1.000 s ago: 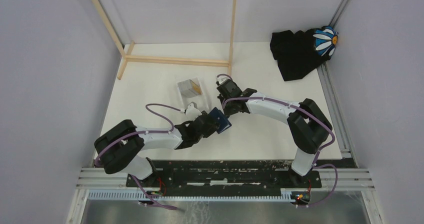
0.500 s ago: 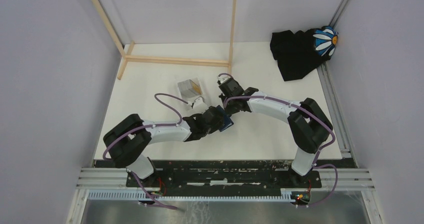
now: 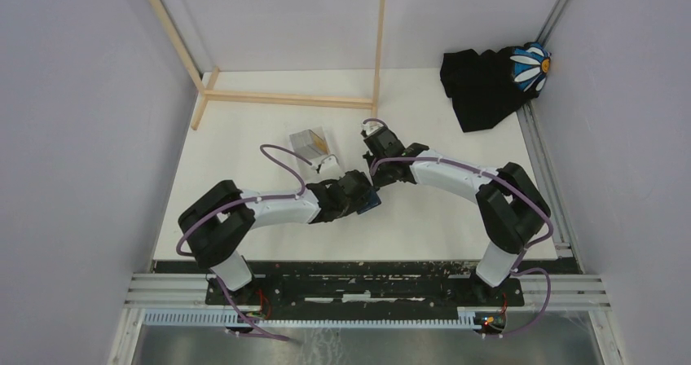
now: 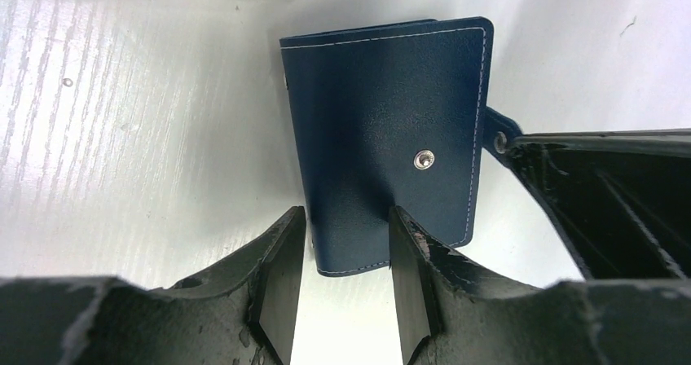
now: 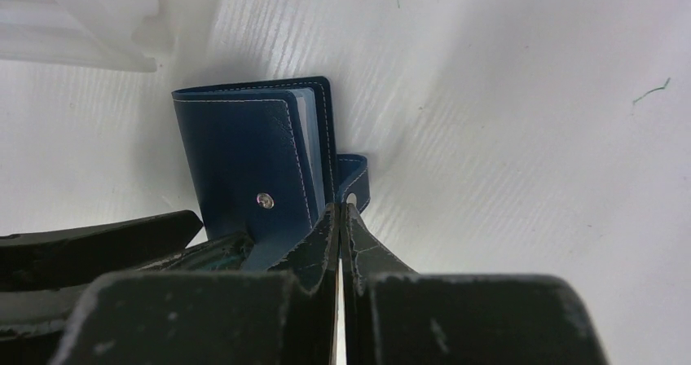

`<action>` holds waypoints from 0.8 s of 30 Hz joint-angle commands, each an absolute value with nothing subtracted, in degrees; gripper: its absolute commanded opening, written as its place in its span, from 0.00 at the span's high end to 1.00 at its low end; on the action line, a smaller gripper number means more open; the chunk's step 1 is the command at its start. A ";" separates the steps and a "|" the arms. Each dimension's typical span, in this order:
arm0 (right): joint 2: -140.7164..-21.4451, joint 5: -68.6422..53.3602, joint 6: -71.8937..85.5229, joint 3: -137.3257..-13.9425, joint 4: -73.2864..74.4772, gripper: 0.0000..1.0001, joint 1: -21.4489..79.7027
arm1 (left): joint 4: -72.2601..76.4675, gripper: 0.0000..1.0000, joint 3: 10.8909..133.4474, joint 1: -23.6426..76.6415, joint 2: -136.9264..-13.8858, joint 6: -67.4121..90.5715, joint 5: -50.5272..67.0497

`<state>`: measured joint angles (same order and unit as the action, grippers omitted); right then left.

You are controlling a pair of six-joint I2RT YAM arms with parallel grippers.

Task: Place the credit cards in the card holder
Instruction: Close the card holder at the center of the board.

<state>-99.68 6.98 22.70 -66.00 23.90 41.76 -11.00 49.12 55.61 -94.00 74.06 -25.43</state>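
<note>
Two arms meet over the card holder [image 3: 369, 201], which sits near the middle of the white worktop [image 3: 440, 218]. It is a small navy-blue folding wallet, folded shut, with pale stitching round its edge and a tiny silver snap on the cover. The right wrist view shows greyish pocket leaves between the covers, and a short strap with its own snap jutting from one side.

The left gripper [image 4: 346, 214] reaches in from 8 o'clock of the wallet in the top view. Its jaws stand apart. In its wrist view the wallet's lower corner shows in the gap between them. One finger is just outside the wallet's edge, and the other lies across the cover just below the snap. I cannot tell whether either finger presses on it.

The right gripper [image 5: 341, 210] comes from 2 o'clock. Its jaws are closed together, nipping the end of the strap just beside the wallet's edge.

Farther out, at 10 o'clock of the wallet, a clear plastic box [image 3: 292, 139] holds the credit cards [image 3: 314, 143], showing silvery-grey and orange-brown faces, apart from both grippers. Beyond it a wooden frame [image 3: 285, 98] lies on the worktop. In the far corner at 1 o'clock is a black cloth [image 3: 481, 88] with a daisy-printed piece.
</note>
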 commanded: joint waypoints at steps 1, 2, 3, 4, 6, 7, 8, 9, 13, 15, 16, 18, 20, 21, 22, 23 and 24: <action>-96.21 7.87 23.15 -65.44 22.00 0.99 41.16 | -14.73 0.50 52.03 55.40 -95.44 71.23 -27.70; -96.04 7.83 23.19 -65.36 21.91 0.99 41.17 | -15.13 0.50 52.30 55.45 -95.60 71.35 -27.69; -96.01 7.68 23.20 -65.30 21.83 0.99 41.07 | -15.42 0.50 52.49 55.38 -95.81 71.33 -27.73; -95.98 7.45 23.21 -65.32 21.80 0.99 41.10 | -15.54 0.50 52.68 55.41 -95.92 71.29 -27.64; -95.87 7.11 23.42 -65.08 21.60 0.99 41.07 | -15.91 0.50 53.04 55.40 -96.27 71.34 -27.56; -95.73 6.81 23.53 -64.93 21.42 0.99 41.11 | -16.18 0.50 53.31 55.42 -96.51 71.29 -27.54; -95.67 6.40 23.68 -64.86 21.34 0.99 41.11 | -16.52 0.50 53.53 55.39 -96.72 71.28 -27.51; -95.77 6.02 23.81 -64.84 21.28 0.99 41.11 | -16.68 0.50 53.76 55.39 -96.83 71.36 -27.55; -96.25 3.84 24.79 -64.33 20.74 0.99 41.10 | -16.61 0.50 53.79 55.39 -97.02 71.88 -27.38; -96.48 2.82 25.45 -63.79 20.01 0.99 41.10 | -16.45 0.50 53.62 55.45 -97.20 72.25 -27.17; -96.62 2.23 25.76 -63.53 19.63 0.99 41.13 | -16.24 0.50 53.54 55.44 -97.28 72.40 -27.16; -96.82 1.59 26.25 -63.21 18.95 0.99 41.14 | -15.82 0.50 53.25 55.40 -97.21 72.70 -27.03; -97.15 1.01 26.58 -62.96 18.58 0.99 41.22 | -15.21 0.50 52.83 55.38 -97.02 72.84 -26.99; -97.32 0.83 26.75 -62.98 18.36 0.99 41.18 | -14.86 0.50 52.64 55.38 -96.88 73.05 -27.03; -97.47 0.68 26.92 -63.00 18.29 0.99 41.18 | -14.55 0.50 52.37 55.44 -96.72 73.09 -27.03; -97.61 0.36 27.04 -62.99 18.10 0.99 41.14 | -14.22 0.50 52.10 55.42 -96.61 73.18 -26.99; -97.83 0.15 27.19 -62.97 17.96 0.99 41.18 | -13.84 0.50 51.98 55.45 -96.44 73.21 -27.10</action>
<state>-98.04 1.87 25.71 -62.98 20.47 41.19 -14.79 52.03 55.61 -96.82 74.08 -25.39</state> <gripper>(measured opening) 0.014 0.499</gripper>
